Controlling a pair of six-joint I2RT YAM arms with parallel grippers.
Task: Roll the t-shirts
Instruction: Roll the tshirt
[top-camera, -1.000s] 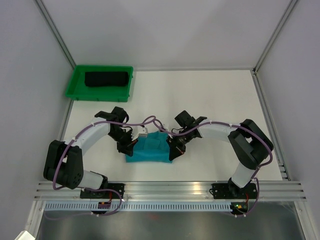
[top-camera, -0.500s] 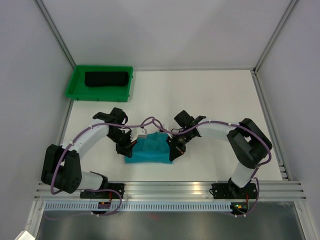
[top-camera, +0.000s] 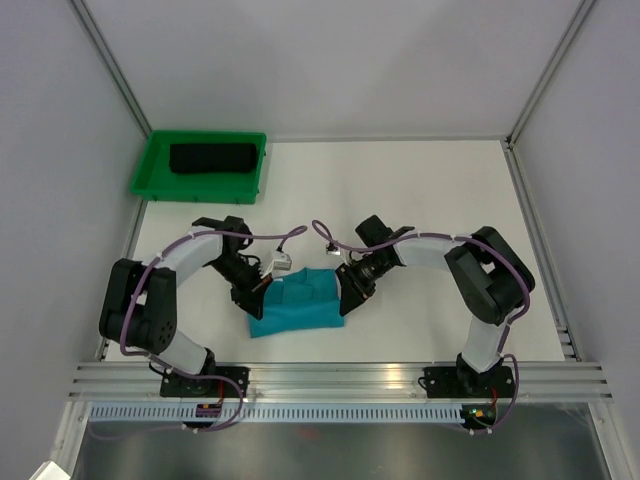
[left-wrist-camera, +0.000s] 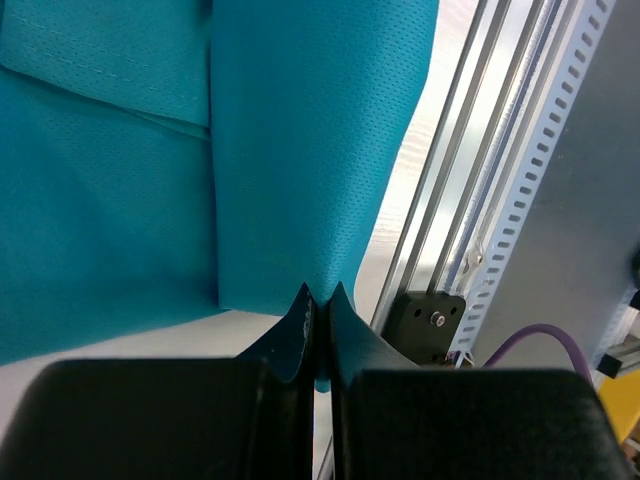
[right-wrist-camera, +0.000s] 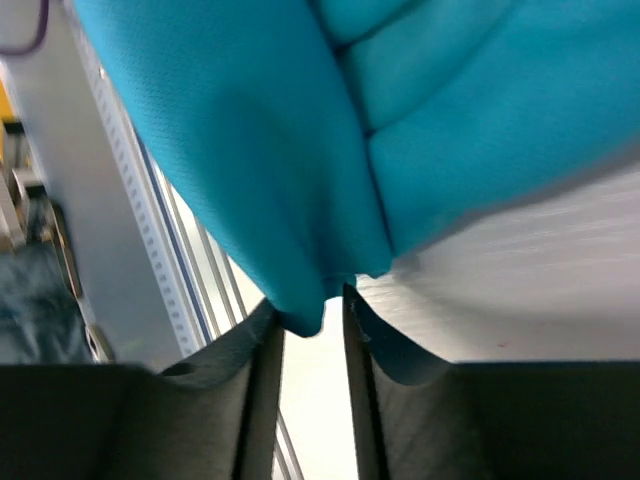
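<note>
The teal t-shirt (top-camera: 298, 305) lies on the white table (top-camera: 430, 200) as a folded, thick bundle, longer from side to side than from front to back, and all other places here are given from it. The left gripper (top-camera: 254, 302) is at its left end, low over the table. In the left wrist view its jaws are pressed together, and a thin edge of the teal cloth is pinched between the tips, with the cloth spreading away from them in a flat layer and a second folded layer beside it. The right gripper (top-camera: 345, 300) is at the right end of the teal t-shirt. In the right wrist view its jaws stand a little apart, and a rounded fold of the teal cloth hangs down into the gap between them; the fold touches one finger, while light shows between it and the other, so the cloth is not squeezed there. The black t-shirt (top-camera: 211, 158) is well apart from the teal t-shirt, beyond it and to its left, lying as a dark roll inside the green tray (top-camera: 145, 172).
</note>
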